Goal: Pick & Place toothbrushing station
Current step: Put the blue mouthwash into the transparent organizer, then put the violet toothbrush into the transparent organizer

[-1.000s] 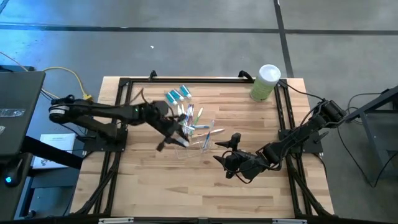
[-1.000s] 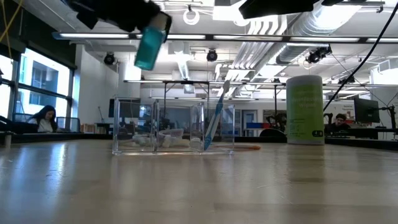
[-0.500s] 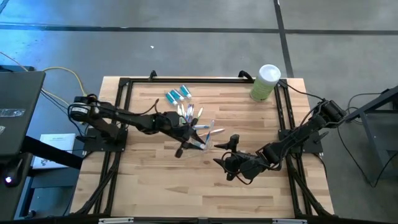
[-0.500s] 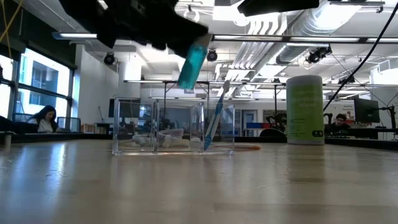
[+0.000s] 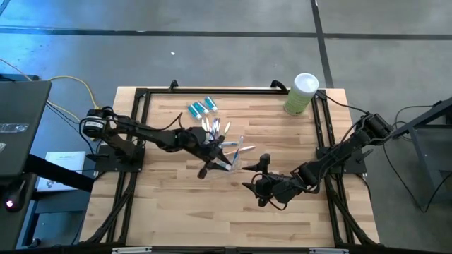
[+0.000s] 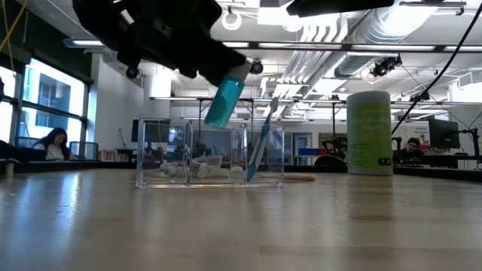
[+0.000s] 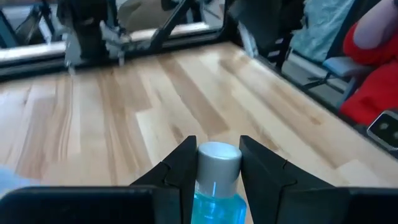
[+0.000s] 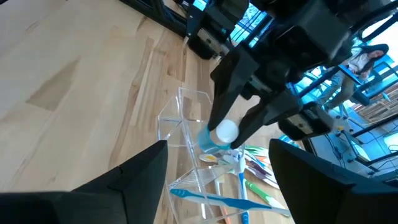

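A light-green canister [image 5: 302, 92] stands at the table's far right corner, well apart from the work; spare toothpaste tubes [image 5: 201, 108] lie near the far edge. The left gripper [image 7: 214, 167] pinches a teal toothpaste tube [image 6: 224, 101], tilted just above the clear organizer [image 6: 211, 154], which holds an upright toothbrush [image 6: 258, 149]. The right gripper [image 5: 256, 185] waits nearby, fingers spread wide.

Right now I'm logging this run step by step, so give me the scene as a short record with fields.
left gripper: shut on a tube, tilted in the air above the clear cup
right gripper: open, empty, high over the table, apart from the cup
in cup: toothbrush leaning
on table: three more tubes, canister at the far right corner
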`<state>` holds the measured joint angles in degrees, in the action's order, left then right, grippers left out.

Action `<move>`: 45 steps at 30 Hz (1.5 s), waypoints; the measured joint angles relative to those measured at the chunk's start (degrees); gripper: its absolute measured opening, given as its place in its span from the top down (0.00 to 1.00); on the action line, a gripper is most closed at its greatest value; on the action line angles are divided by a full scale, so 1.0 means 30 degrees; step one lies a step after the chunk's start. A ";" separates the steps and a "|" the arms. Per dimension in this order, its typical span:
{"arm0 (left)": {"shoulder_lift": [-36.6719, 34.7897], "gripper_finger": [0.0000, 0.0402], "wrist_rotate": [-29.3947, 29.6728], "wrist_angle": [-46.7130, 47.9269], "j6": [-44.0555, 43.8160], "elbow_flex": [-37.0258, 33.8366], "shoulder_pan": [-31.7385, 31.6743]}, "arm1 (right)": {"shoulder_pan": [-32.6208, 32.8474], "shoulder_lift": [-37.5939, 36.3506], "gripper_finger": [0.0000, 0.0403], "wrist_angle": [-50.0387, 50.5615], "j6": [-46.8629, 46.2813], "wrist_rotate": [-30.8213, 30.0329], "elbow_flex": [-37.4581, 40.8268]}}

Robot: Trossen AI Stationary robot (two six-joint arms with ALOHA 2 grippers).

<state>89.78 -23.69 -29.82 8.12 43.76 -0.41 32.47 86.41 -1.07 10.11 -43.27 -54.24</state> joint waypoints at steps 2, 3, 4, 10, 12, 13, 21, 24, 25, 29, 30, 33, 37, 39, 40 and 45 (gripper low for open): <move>0.0000 0.75 -0.0037 -0.0054 0.0120 -0.0117 -0.0116 | 0.0000 0.0000 0.32 -0.0003 0.0000 0.0000 0.0000; 0.0000 0.74 -0.0113 -0.0114 0.0249 -0.0136 -0.0174 | 0.0000 0.0000 0.32 -0.0004 0.0000 0.0000 0.0000; 0.0000 0.73 -0.0183 -0.0139 0.0302 -0.0136 -0.0205 | 0.0000 0.0000 0.32 -0.0004 0.0000 0.0000 0.0000; 0.0000 0.70 -0.0265 -0.0080 0.0202 -0.0143 -0.0410 | 0.0000 0.0000 0.32 -0.0004 0.0000 0.0000 0.0000; 0.0000 0.70 -0.0267 0.0007 0.0069 -0.0150 -0.0478 | 0.0000 0.0000 0.32 -0.0004 0.0000 0.0000 0.0000; 0.0000 0.70 -0.0267 0.0011 0.0048 -0.0150 -0.0496 | 0.0000 0.0000 0.32 -0.0004 0.0000 -0.0007 0.0000; 0.0000 0.70 -0.0267 0.0148 -0.0306 -0.0150 -0.0500 | 0.0000 0.0000 0.32 -0.0004 0.0002 -0.0007 0.0000; 0.0000 0.70 -0.0267 0.0181 -0.0321 -0.0150 -0.0500 | 0.0000 0.0000 0.32 -0.0004 0.0007 -0.0007 0.0000; 0.0000 0.70 -0.0265 0.0180 -0.0330 -0.0150 -0.0500 | 0.0000 0.0000 0.32 -0.0004 0.0001 -0.0007 0.0000; 0.0000 0.70 -0.0259 -0.0034 -0.0357 -0.0150 -0.0500 | 0.0000 0.0000 0.32 -0.0004 0.0007 -0.0007 0.0000; 0.0000 0.70 -0.0259 -0.0102 -0.0363 -0.0150 -0.0500 | 0.0000 0.0000 0.32 -0.0004 0.0005 -0.0007 0.0000; -0.0351 0.70 -0.0262 -0.0128 -0.0586 -0.0157 -0.0500 | 0.0000 0.0000 0.32 -0.0004 0.0007 -0.0015 0.0000; -0.1683 0.70 -0.1508 0.0342 -0.0872 -0.0157 -0.0662 | 0.0000 0.0000 0.32 0.0031 0.0007 -0.0015 0.0000; -0.2717 0.70 -0.2259 0.1072 -0.1179 -0.0157 -0.0793 | 0.0000 0.0000 0.32 0.0079 0.0007 -0.0015 0.0000; -0.3272 0.70 -0.2542 0.1587 -0.1444 -0.0157 -0.0856 | 0.0000 0.0000 0.32 0.0098 0.0007 -0.0015 0.0000; -0.6008 0.70 -0.2625 0.5776 -0.1777 -0.0157 -0.0959 | 0.0000 0.0000 0.32 0.0134 0.0000 -0.0015 0.0000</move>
<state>71.75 -31.57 -12.50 2.79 43.29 -3.29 32.47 86.41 -0.67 10.11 -43.31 -54.24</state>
